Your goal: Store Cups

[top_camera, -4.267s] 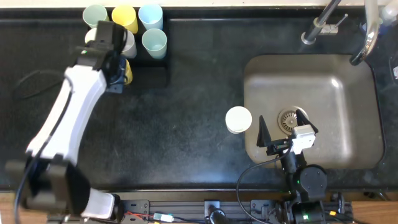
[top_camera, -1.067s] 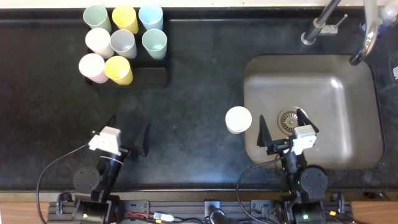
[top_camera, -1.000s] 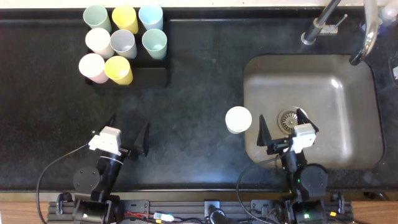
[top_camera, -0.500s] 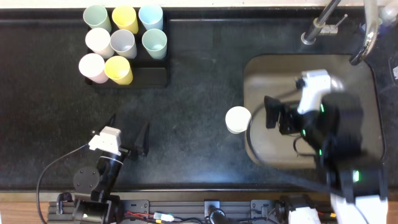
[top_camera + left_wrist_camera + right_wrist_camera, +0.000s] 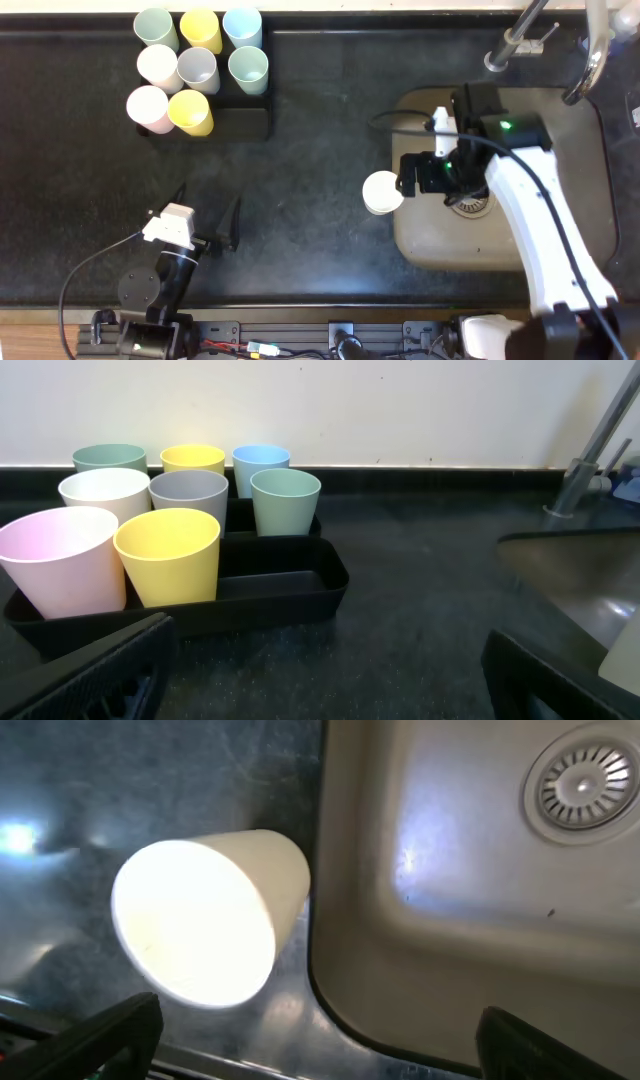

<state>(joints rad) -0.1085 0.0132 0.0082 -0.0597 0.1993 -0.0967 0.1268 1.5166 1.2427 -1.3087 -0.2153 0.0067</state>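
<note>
A cream cup (image 5: pixel 382 192) stands on the dark counter just left of the sink's rim, and it looms large in the right wrist view (image 5: pixel 205 915). My right gripper (image 5: pixel 408 178) hovers over it, open, with the cup between and beyond its fingers (image 5: pixel 95 1038). A black tray (image 5: pixel 245 122) at the back left holds several pastel cups; a yellow cup (image 5: pixel 168 552) and a pink cup (image 5: pixel 62 555) stand in its front row. My left gripper (image 5: pixel 207 215) rests open near the front edge, facing the tray (image 5: pixel 290 585).
The steel sink (image 5: pixel 560 130) with its drain (image 5: pixel 580 782) fills the right side, and a faucet (image 5: pixel 520 35) stands behind it. The tray's front right section has no cup. Bare counter lies between the tray and the sink.
My right arm has lifted from its rest spot and swung over the sink to the cream cup. The left arm, at the tray earliest, sits back at rest and holds still.
</note>
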